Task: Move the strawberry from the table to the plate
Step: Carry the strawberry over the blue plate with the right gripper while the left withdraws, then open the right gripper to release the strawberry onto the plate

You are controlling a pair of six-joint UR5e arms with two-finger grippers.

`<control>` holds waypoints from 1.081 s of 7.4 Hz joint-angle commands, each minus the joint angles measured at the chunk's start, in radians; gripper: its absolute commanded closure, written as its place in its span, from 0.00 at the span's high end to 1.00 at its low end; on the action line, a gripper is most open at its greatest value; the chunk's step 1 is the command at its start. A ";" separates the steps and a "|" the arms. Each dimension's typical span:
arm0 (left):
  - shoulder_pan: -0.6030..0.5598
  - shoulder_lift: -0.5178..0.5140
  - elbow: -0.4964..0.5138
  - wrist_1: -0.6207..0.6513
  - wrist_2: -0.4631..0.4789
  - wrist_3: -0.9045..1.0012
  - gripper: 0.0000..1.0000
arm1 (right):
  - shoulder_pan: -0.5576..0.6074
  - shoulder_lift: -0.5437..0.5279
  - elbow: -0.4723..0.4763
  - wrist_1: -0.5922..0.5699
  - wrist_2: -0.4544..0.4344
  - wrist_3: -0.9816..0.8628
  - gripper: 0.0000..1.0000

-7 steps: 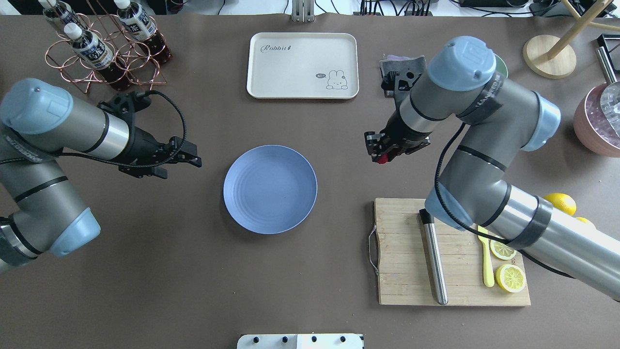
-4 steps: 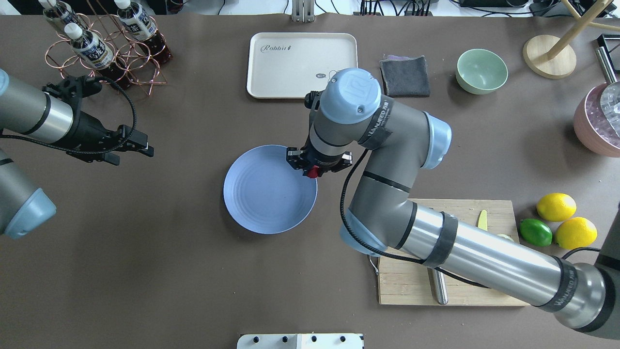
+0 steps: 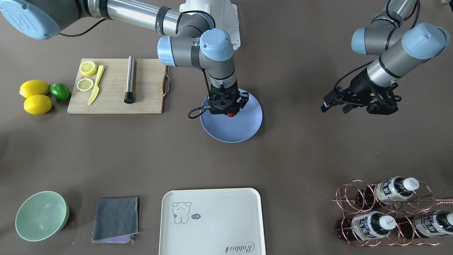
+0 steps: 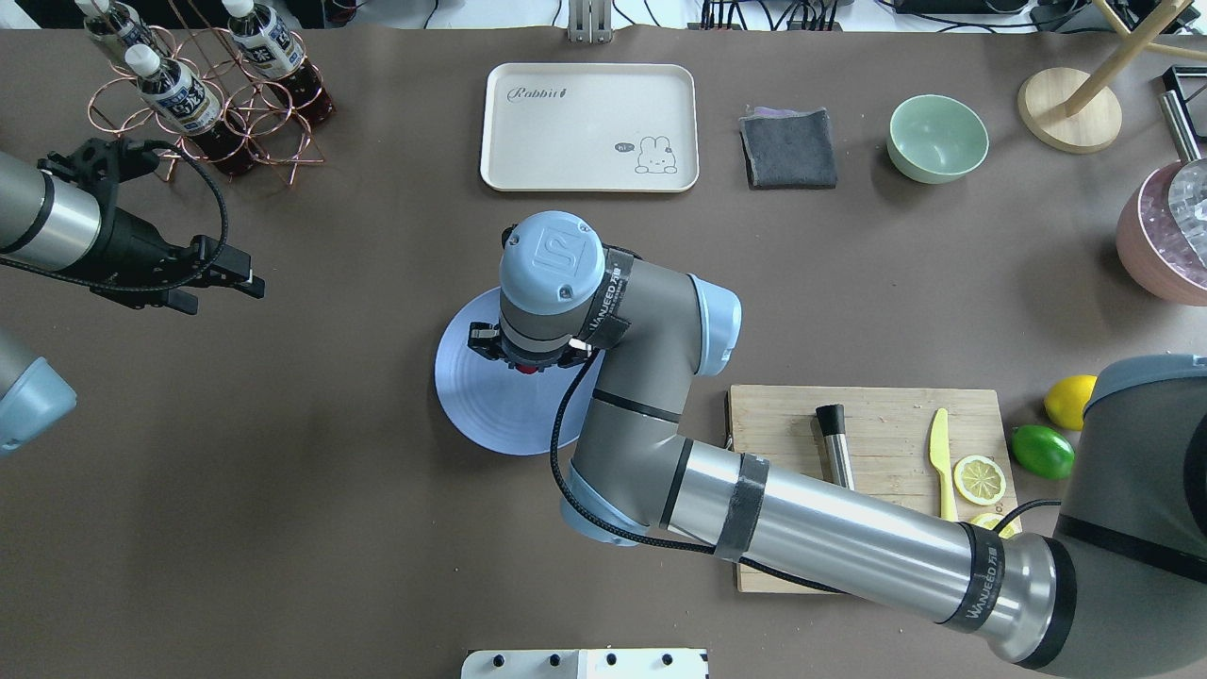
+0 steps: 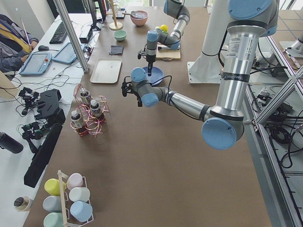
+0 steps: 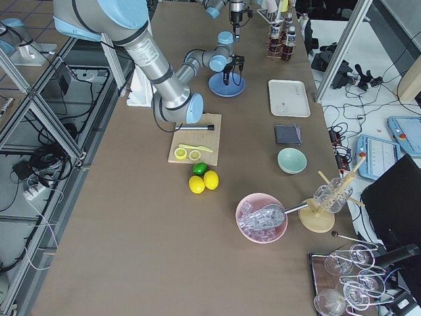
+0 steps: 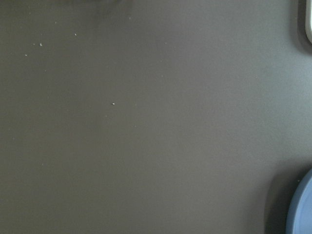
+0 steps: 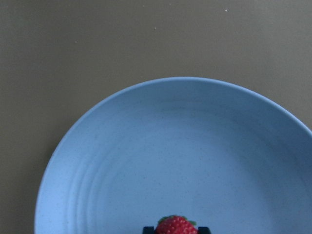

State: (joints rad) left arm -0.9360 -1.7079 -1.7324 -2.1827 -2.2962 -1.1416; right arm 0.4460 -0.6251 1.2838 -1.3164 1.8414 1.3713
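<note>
Between my jaws: strawberry (image 8: 176, 225), my right gripper (image 3: 230, 113) clamped on its sides, plate (image 8: 146, 161) directly below. I'd judge it light, soft and easily bruised; the bumpy skin grips fine. Hold the widest midsection with minimal squeeze. Release low, it may roll.

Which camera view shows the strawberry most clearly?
The right wrist-mounted view: the strawberry is large and textured, over the plate. Front-facing and overhead views show only a small red spot under the right gripper; side views, nothing clear.
</note>
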 commanded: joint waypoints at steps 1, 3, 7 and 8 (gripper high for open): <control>-0.003 0.014 -0.001 -0.002 0.000 0.000 0.97 | -0.003 0.015 -0.023 0.006 -0.007 0.005 0.97; -0.003 0.013 -0.003 0.001 -0.003 0.000 0.97 | 0.011 -0.007 0.011 -0.001 0.019 -0.004 1.00; -0.134 0.045 -0.077 0.252 -0.048 0.281 0.97 | 0.329 -0.407 0.455 -0.190 0.293 -0.391 1.00; -0.208 0.077 -0.128 0.382 -0.049 0.451 0.97 | 0.491 -0.511 0.483 -0.190 0.426 -0.554 1.00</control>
State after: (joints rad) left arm -1.0638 -1.6647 -1.8021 -1.9501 -2.3426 -0.8833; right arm 0.7560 -0.9859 1.6860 -1.4909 2.1221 1.0164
